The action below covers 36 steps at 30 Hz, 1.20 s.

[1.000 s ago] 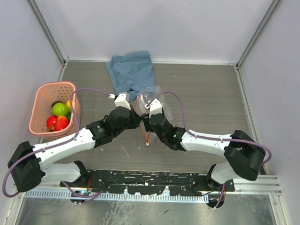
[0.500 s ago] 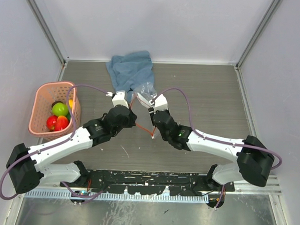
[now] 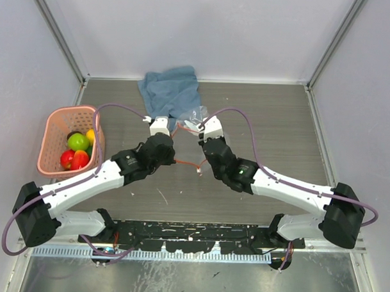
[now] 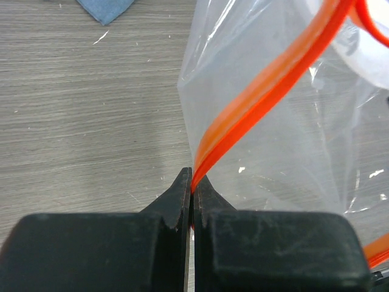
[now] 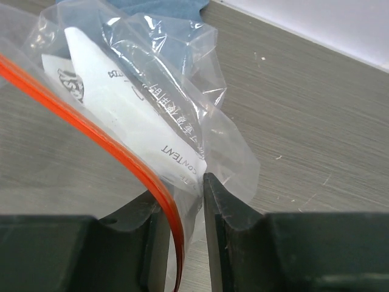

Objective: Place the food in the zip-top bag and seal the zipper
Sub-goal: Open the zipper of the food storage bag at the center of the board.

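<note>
Nearer than the blue cloth [image 3: 171, 91]: left end effector [image 4: 192, 182] pressed together on the zipper [image 4: 267, 85]; right end effector [image 5: 179, 188] closing around strip and film (fingers barely apart). Strung crosswise between both, zip-top bag [image 5: 121, 103] trailing toward that cloth.
</note>
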Each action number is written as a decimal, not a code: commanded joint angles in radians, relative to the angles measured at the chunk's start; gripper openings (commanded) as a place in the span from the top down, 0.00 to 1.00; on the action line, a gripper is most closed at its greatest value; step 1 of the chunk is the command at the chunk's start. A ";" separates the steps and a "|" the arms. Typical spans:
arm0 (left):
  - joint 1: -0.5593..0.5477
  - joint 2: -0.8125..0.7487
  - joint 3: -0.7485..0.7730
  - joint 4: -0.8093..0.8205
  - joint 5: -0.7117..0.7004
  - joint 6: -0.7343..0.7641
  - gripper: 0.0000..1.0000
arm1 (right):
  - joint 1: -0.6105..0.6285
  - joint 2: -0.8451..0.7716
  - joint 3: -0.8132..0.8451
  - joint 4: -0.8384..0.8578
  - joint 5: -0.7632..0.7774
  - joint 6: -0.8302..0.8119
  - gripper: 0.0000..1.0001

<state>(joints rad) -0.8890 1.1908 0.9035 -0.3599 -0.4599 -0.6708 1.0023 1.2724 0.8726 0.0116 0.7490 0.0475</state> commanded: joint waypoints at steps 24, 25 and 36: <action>-0.002 0.038 0.076 0.088 0.198 -0.006 0.80 | -0.031 0.055 0.193 -0.206 0.066 0.005 1.00; -0.003 0.033 0.074 0.094 0.194 -0.008 0.75 | -0.033 0.060 0.198 -0.219 0.073 0.008 0.99; -0.003 -0.060 0.038 0.117 0.169 -0.022 0.39 | -0.046 0.099 0.238 -0.306 0.085 0.060 1.00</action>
<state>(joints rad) -0.8902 1.1893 0.9531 -0.3084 -0.2665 -0.6769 0.9623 1.3582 1.0561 -0.2790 0.7956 0.0692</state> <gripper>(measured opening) 0.559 0.040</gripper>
